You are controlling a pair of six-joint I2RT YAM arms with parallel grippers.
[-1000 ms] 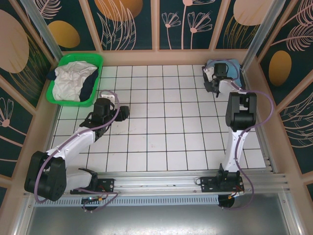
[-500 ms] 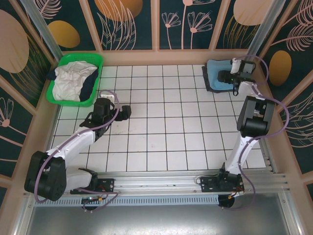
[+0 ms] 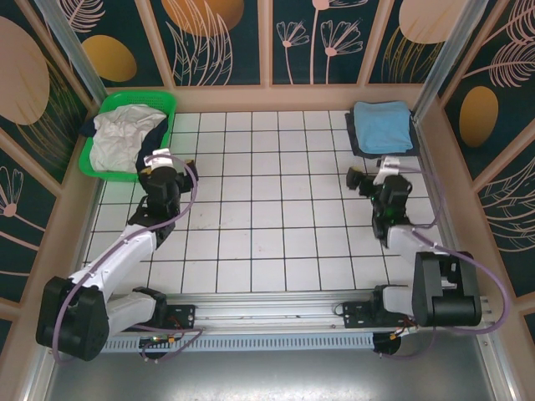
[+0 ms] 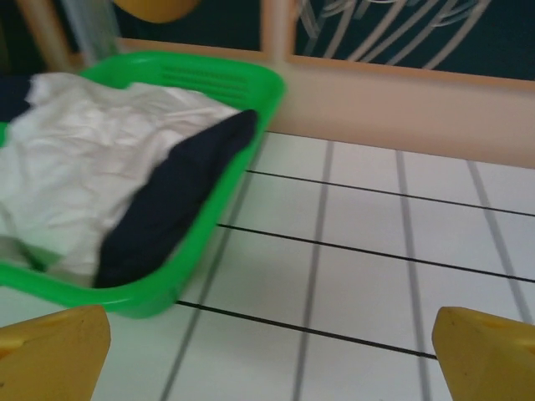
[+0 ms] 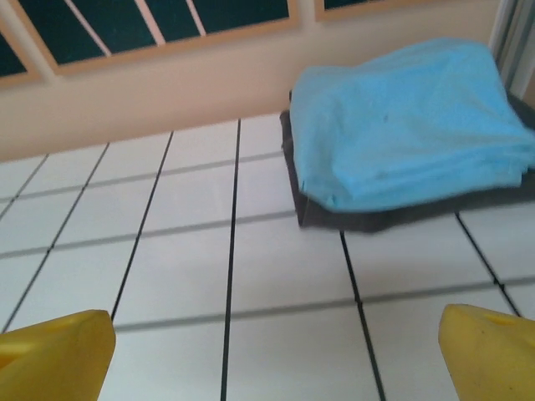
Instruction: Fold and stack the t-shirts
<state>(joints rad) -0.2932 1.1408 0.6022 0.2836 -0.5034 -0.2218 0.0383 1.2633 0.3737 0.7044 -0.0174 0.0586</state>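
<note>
White tee (image 4: 84,175) and navy tee (image 4: 171,213) lie crumpled in the green basket (image 4: 238,79), at the far-left corner of the table (image 3: 267,225). Light blue tee (image 5: 410,117) sits folded on the dark grey tee (image 5: 368,219) at the far-right corner.

Cloth looks soft, light and limp; probably best pinched at a raised fold or hem.

Left gripper (image 4: 267,363): jaws wide, empty, just beside the basket's near rim. Right gripper (image 5: 267,359): jaws wide, empty, near the stack.

The middle tiles leave room for spreading.

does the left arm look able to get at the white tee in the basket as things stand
Probably yes: the left gripper is open beside the green basket, facing it, and the white t-shirt lies uncovered on top; only the low rim stands between.
</note>
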